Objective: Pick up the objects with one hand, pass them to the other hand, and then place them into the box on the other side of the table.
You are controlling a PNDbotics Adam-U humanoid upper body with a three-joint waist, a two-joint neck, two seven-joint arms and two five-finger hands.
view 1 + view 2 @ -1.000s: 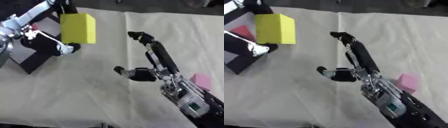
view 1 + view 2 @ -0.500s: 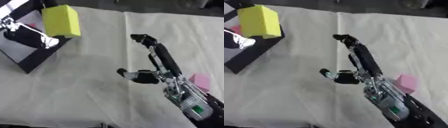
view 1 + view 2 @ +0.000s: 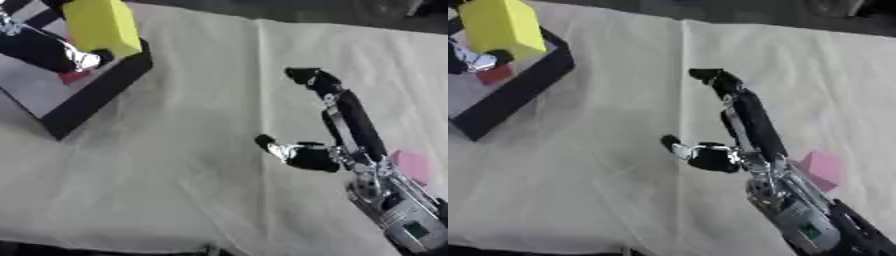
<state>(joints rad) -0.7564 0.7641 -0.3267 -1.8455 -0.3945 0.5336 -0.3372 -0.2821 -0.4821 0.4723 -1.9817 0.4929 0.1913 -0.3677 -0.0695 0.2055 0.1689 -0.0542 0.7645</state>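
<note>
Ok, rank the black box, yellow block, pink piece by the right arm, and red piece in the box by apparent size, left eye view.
1. black box, cut off by the frame
2. yellow block
3. pink piece, partly hidden by the right arm
4. red piece, partly hidden, so the last two are unsure

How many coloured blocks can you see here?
3: a yellow block held over the black box, a red piece inside it, a pink block beside the right arm. Others may be hidden.

Cream cloth [image 3: 175, 165] covers table, creased, fold line running down its middle.
</note>
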